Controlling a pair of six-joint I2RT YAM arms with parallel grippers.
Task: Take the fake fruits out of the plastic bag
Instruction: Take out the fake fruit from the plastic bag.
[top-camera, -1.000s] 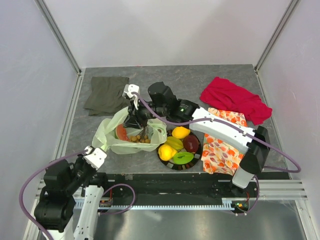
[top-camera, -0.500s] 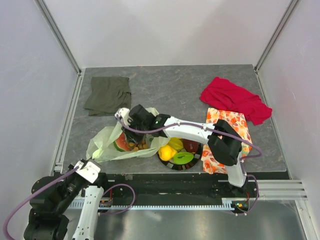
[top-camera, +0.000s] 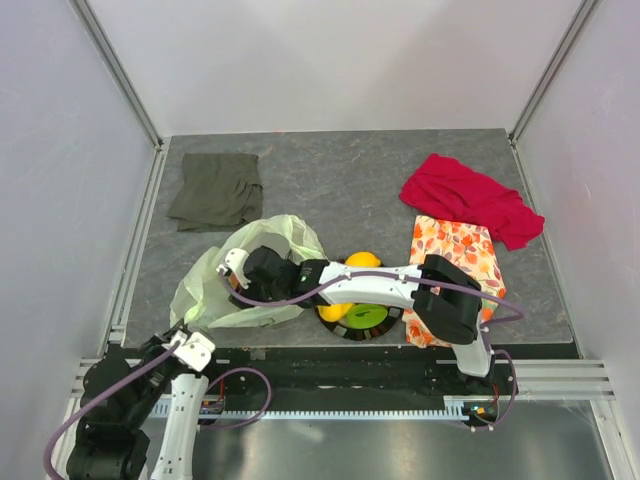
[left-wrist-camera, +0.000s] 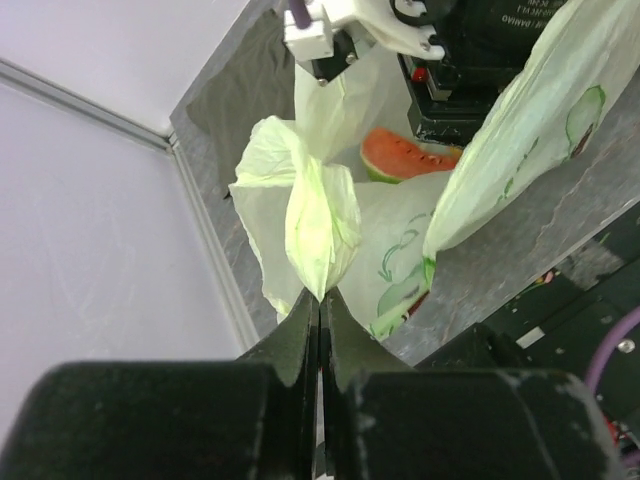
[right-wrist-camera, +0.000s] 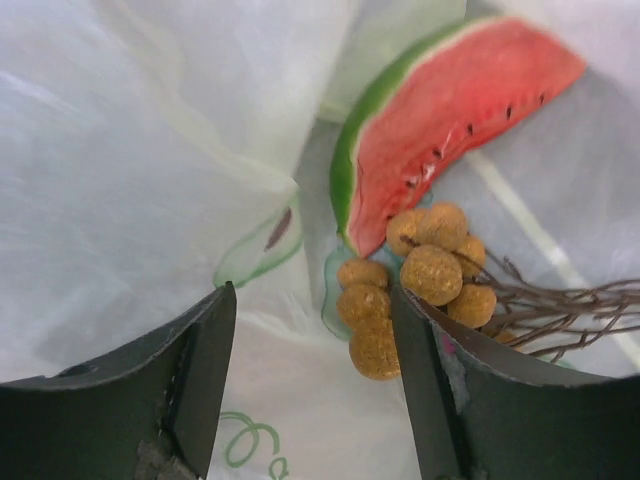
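The plastic bag (top-camera: 262, 243) lies left of centre, pale and crinkly. My left gripper (top-camera: 180, 328) is shut on its bunched handle (left-wrist-camera: 320, 225) at the near left corner. My right gripper (right-wrist-camera: 312, 300) is inside the bag mouth, open. A brown grape-like cluster (right-wrist-camera: 425, 270) lies just inside its right finger (right-wrist-camera: 430, 390), and a red-green melon slice (right-wrist-camera: 450, 110) sits beyond it. The left wrist view also shows the melon slice (left-wrist-camera: 405, 155) in the bag. A yellow lemon (top-camera: 362, 262), a green fruit (top-camera: 366, 316) and a yellow piece (top-camera: 333, 311) rest on the plate (top-camera: 345, 331).
An olive-grey folded cloth (top-camera: 215, 188) lies at the far left. A red cloth (top-camera: 468, 197) is at the far right, with an orange-flowered cloth (top-camera: 455, 262) nearer. My right arm (top-camera: 385, 288) stretches low over the plate. The table's metal rail (top-camera: 140, 250) runs along the left.
My right gripper has dropped toward the near edge, deeper into the bag, and has opened. My left gripper has drawn the bag handle toward the near edge.
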